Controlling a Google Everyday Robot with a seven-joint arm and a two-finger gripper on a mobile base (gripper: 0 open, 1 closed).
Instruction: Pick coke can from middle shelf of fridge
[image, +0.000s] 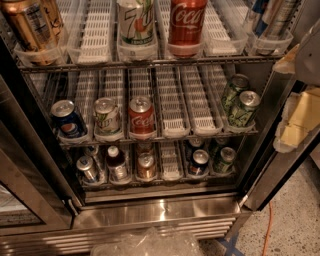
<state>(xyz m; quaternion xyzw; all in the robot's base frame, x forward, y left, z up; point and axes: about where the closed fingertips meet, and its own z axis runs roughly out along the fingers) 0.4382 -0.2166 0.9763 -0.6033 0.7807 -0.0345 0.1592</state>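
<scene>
Open fridge (160, 215) seen from the front and above.
At the front of the middle shelf (200, 131), the coke can (142, 117) stands upright between a pale green can (107, 116) and a bare lane (171, 107). Jaws sit at the upper right edge, well apart; released, not clenched.

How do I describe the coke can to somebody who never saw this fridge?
In the fridge, find the middle shelf, left of the hand at the picture's right edge. The coke can stands third from the left, beside a pale green can; it is the only red one there.
</scene>
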